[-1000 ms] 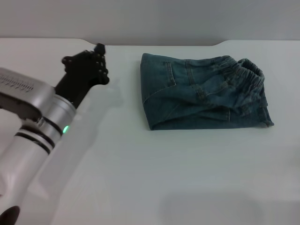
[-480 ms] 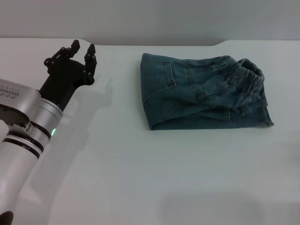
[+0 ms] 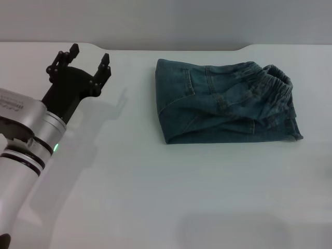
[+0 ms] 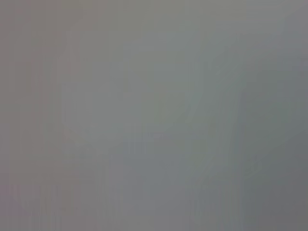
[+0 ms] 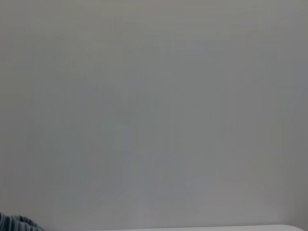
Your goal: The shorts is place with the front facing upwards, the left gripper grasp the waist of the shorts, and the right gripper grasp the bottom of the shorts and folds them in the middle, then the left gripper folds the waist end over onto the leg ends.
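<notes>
On the white bench (image 3: 155, 197), toward the right: the shorts (image 3: 225, 101), folded into a compact denim bundle, elastic waistband bunched at the right edge. Likely soft, floppy, moderately heavy; best pinched through a thick seam or the waistband. Well apart on the left: the left hand (image 3: 86, 65), fingers spread wide, holding nothing, touching nothing. Right hand not seen.

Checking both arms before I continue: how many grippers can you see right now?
1. The left gripper hovers over the table's left side, fingers open, apart from the folded shorts. The right gripper appears in no view.
</notes>
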### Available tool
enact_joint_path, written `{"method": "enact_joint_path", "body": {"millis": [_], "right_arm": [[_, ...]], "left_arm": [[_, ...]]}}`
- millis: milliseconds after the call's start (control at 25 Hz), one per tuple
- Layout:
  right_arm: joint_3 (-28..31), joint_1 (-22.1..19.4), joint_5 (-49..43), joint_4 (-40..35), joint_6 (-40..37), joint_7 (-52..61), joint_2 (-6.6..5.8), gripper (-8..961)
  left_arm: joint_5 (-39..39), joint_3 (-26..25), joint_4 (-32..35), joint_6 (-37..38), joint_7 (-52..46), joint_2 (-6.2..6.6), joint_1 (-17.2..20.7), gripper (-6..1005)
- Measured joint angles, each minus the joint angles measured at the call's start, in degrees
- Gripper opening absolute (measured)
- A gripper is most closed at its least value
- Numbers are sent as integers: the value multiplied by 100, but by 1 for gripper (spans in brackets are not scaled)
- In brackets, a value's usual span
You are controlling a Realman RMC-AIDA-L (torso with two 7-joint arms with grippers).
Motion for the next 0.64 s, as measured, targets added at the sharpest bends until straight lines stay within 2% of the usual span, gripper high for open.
{"method": "enact_joint_path", "body": {"millis": [40,120,240,640], "right_arm": [[32,8,20,5,1,0,2,583],[81,29,55,11,1,0,6,671],[117,62,70,21,11,0,10,804],[122,144,72,-19,-27,0,4,826]], "left_arm": [[0,0,0,0,0,0,0,632],[18,42,4,17,430,-11,-4,693],[20,42,-24,21,495,-20,5,701],[-19,0,6,-87,515,-23,-56,704]]}}
